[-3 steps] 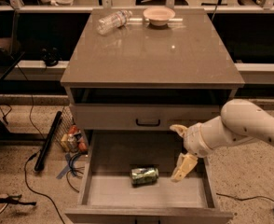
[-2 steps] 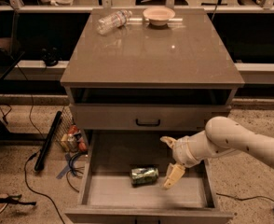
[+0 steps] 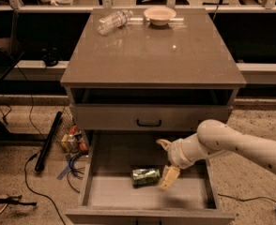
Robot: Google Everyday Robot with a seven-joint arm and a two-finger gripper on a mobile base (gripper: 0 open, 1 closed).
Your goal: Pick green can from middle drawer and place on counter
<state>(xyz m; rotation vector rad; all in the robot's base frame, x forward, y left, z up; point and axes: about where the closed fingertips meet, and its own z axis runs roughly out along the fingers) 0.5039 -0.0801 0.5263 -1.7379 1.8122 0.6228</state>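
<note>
Now that the gripper has slid left to the frame's lower middle, jaws spread, it's right beside the green can lying on its side in the open drawer, so looks like the grab's next.

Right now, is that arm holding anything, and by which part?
Nothing is held. The gripper hangs open inside the drawer, beside one end of the can, which lies on its side.
</note>
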